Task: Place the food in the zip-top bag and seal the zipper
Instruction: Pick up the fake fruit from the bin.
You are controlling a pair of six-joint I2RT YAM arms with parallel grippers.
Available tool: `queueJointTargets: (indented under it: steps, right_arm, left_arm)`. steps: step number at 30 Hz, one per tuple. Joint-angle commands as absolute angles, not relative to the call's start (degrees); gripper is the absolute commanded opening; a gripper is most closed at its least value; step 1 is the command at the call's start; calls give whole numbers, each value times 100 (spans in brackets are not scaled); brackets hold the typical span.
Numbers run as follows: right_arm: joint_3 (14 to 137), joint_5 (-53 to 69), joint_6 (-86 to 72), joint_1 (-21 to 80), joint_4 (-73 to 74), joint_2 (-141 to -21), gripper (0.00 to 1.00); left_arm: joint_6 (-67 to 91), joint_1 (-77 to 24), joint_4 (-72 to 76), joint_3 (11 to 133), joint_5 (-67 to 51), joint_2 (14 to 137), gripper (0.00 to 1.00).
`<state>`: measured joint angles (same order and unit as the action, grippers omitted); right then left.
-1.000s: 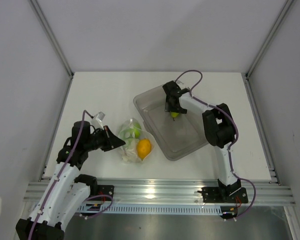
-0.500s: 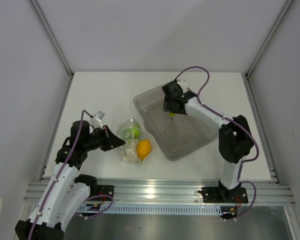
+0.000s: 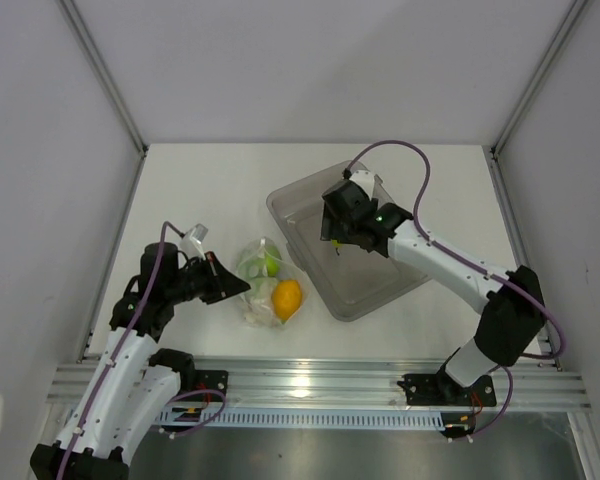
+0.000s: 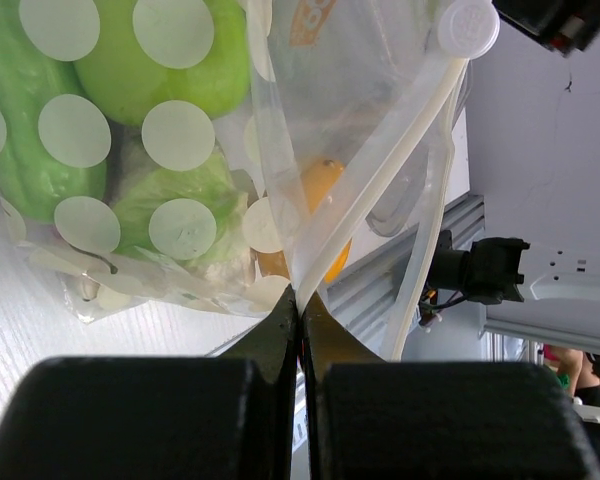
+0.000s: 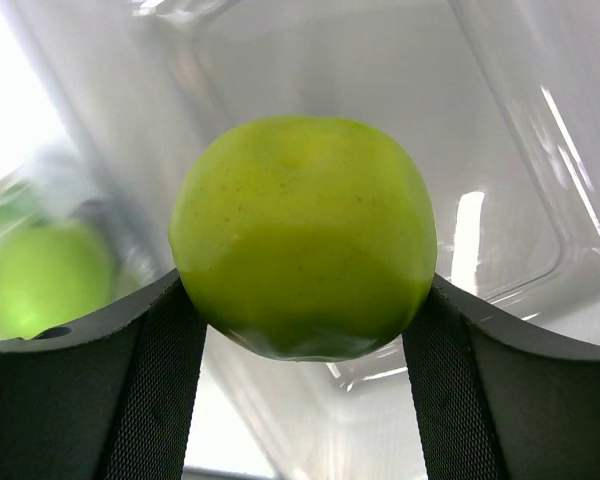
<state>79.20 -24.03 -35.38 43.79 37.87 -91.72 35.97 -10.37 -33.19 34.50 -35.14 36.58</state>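
The zip-top bag (image 3: 263,285) lies left of centre and holds green food and an orange citrus (image 3: 287,298). My left gripper (image 3: 227,284) is shut on the bag's left edge. In the left wrist view the jaws (image 4: 300,300) pinch the clear film beside the white zipper (image 4: 400,160). A green cucumber (image 4: 30,130) and a green fruit (image 4: 170,50) show through the dotted plastic. My right gripper (image 3: 336,232) hangs over the grey bin's left part, shut on a green apple (image 5: 302,235) that fills the gap between its fingers (image 5: 150,380).
The rigid grey translucent bin (image 3: 375,265) sits right of the bag, tilted on the white table (image 3: 200,190). An aluminium rail (image 3: 320,380) runs along the near edge. Grey walls close in on both sides.
My right arm has swung its elbow out to the right. Its gripper has lifted the apple up out of the bin. The left gripper and the bag have stayed put.
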Motion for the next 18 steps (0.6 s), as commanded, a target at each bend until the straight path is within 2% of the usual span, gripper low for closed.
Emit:
queueJointTargets:
  steps: [1,10,18]
  right_arm:
    - [7954,-2505,-3577,4727,3726,-8561,0]
    - [7963,-2145,-3551,5378,3726,-7937,0]
    - [8156,-1714,-3525,6019,3507,-7954,0]
  left_arm:
    - [3595,-1063,-3357,3533,-3498,3621,1]
    - [3595,-1063,-3375,3594,-3445,3656,1]
    - [3577,-1063,-3472,3612,-3393,3595,1]
